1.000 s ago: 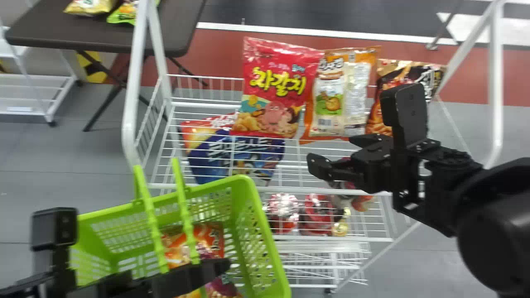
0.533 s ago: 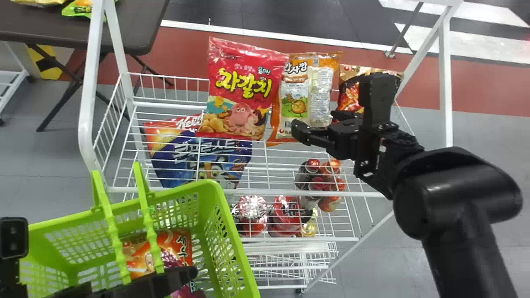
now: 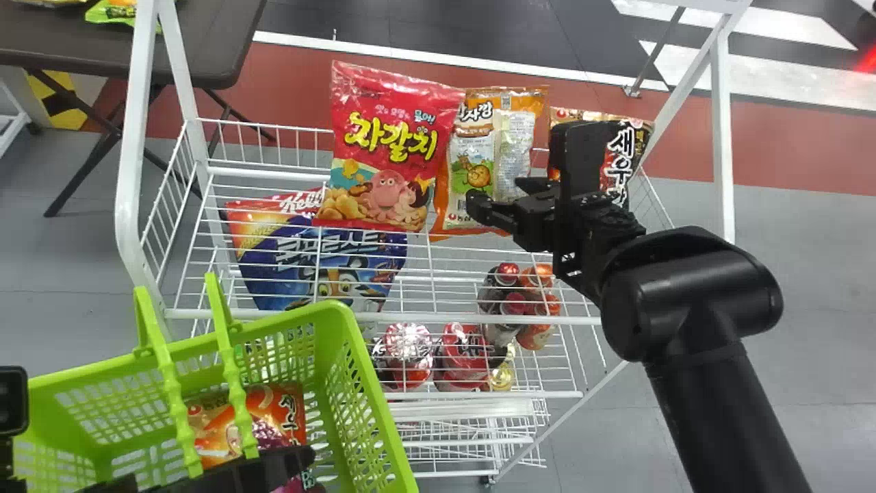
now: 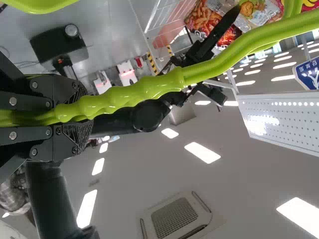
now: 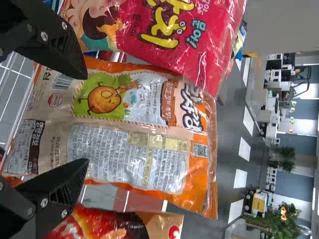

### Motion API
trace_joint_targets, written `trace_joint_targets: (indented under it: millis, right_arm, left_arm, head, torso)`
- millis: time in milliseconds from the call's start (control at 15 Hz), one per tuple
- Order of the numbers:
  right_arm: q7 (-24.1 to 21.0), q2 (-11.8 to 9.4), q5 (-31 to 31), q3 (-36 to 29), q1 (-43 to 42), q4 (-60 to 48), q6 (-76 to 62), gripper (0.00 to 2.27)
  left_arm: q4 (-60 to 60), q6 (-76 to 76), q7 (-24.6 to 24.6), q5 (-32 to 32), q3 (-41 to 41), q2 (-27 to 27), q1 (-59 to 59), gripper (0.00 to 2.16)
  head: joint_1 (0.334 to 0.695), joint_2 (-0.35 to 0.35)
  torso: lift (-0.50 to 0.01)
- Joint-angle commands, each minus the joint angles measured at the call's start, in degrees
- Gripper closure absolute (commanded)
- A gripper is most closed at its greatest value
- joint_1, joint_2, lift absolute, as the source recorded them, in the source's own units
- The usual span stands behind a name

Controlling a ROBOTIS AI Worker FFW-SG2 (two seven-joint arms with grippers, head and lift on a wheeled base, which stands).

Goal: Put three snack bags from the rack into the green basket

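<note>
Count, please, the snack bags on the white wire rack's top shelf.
3: red bag at left, orange-edged beige bag in middle, black-and-red bag at right, partly behind black right hand. Others may hide behind.

My right gripper (image 3: 497, 194) sits spread near the rack's (image 3: 445, 318) back edge; my left gripper (image 3: 215, 474) is clamped, short of its front edge.

The rack (image 3: 438, 318), holding snack bags (image 3: 387, 147), stands behind basket (image 3: 335, 315).
</note>
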Motion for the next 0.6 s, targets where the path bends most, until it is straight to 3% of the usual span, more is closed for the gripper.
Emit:
trace_joint_targets:
  millis: [0, 67, 267, 400, 533]
  right_arm:
    - [-0.05, 0.00, 1.01, 0.70, -1.39, 1.72, -0.36, 0.64]
    - [-0.05, 0.00, 1.28, 0.79, -1.92, 2.24, -0.19, 0.86]
    - [-0.75, -0.09, 2.07, 0.88, -3.41, 3.65, 2.27, 2.03]
    - [-0.75, -0.09, 1.98, 0.52, -3.76, 3.74, 4.21, 2.25]
    - [-0.75, -0.18, 1.54, -0.09, -3.67, 3.39, 4.21, 2.25]
  left_arm:
    - [0.00, 0.00, 0.00, 0.00, 0.21, -0.15, 0.17, 2.15]
    - [0.00, 0.00, -0.09, 0.00, 0.21, -0.15, 0.26, 2.15]
    - [0.00, 0.00, -0.09, 0.00, 0.29, -0.15, 0.26, 2.15]
    - [0.08, 0.00, -0.18, 0.00, 0.38, -0.15, 0.26, 2.15]
    - [0.08, 0.00, -0.18, 0.00, 0.47, -0.15, 0.26, 2.15]
  head:
    - [0.695, -0.208]
    - [0.695, -0.206]
    - [0.695, -0.209]
    - [0.695, -0.218]
    - [0.695, -0.224]
  torso:
    - [0.000]
    - [0.000]
    - [0.000]
    - [0.000]
    - [0.000]
